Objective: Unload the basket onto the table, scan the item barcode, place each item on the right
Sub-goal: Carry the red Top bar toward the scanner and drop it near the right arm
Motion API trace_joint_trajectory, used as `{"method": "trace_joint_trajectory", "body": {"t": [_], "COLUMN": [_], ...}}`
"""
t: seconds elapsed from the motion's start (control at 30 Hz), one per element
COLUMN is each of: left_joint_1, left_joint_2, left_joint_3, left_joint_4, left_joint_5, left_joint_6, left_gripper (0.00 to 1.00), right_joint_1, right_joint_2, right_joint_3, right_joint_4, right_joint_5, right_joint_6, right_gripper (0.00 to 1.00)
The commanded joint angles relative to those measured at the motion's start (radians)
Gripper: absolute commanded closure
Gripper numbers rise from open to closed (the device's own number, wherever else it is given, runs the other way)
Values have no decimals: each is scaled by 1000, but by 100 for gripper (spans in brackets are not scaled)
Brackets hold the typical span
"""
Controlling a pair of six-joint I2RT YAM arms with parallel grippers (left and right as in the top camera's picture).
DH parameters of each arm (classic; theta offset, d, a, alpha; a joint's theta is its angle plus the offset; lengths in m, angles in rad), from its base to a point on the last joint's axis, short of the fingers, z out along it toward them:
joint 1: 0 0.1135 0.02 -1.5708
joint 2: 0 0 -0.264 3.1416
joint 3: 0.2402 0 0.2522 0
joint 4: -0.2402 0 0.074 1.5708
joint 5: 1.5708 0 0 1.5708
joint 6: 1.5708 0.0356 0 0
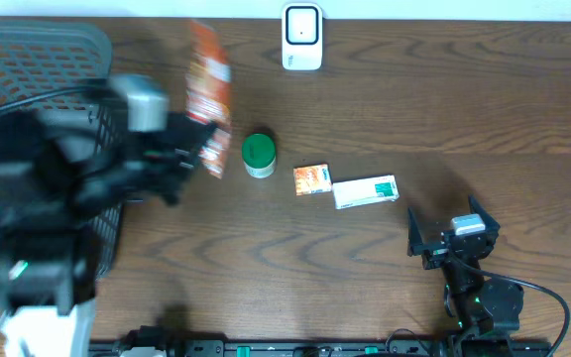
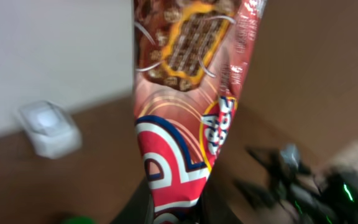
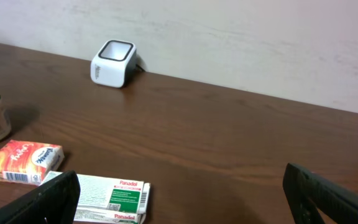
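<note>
My left gripper (image 1: 202,149) is shut on the lower end of a red and brown snack packet (image 1: 209,87) and holds it up above the table, left of centre. In the left wrist view the packet (image 2: 188,93) rises from between the dark fingers of that gripper (image 2: 176,210). The white barcode scanner (image 1: 302,37) stands at the table's far edge, to the right of the packet; it shows blurred as the scanner (image 2: 48,129) and plainly as the scanner (image 3: 112,63). My right gripper (image 1: 446,222) rests open at the front right, nothing in the right gripper (image 3: 188,199).
A dark mesh basket (image 1: 28,59) fills the left end of the table. A green-lidded jar (image 1: 259,155), a small orange box (image 1: 311,179) and a white and green Panadol box (image 1: 365,191) lie in a row at mid-table. The Panadol box (image 3: 110,196) lies just to the left of my right fingers.
</note>
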Motion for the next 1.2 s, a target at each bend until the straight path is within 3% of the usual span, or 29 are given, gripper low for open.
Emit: {"method": "trace_joint_trajectory", "body": {"t": [0.0,0.2,0.53,0.7,1.17], "left_joint_1": [-142,-326,-459,-490,-549], "left_joint_2": [108,382,778,859,898], "left_joint_3": [-54,-72,-72,-71,-72], "left_joint_4": [-5,-4,-1,2,12], "left_joint_5": [21,34,264,472,407], "left_joint_6": [174,235,303,296,246], "left_gripper": [93,93,93,93,93], "right_joint_1": [7,7,7,7,7], "right_joint_2": [-2,-2,-2,-2,-2], "right_joint_3": [-1,-1,-1,-1,-1], "right_joint_4": [-4,-4,-4,-4,-4], "right_joint_5": [4,4,4,4,4], "right_joint_6": [11,11,11,11,11], "right_gripper": [1,1,1,1,1]}}
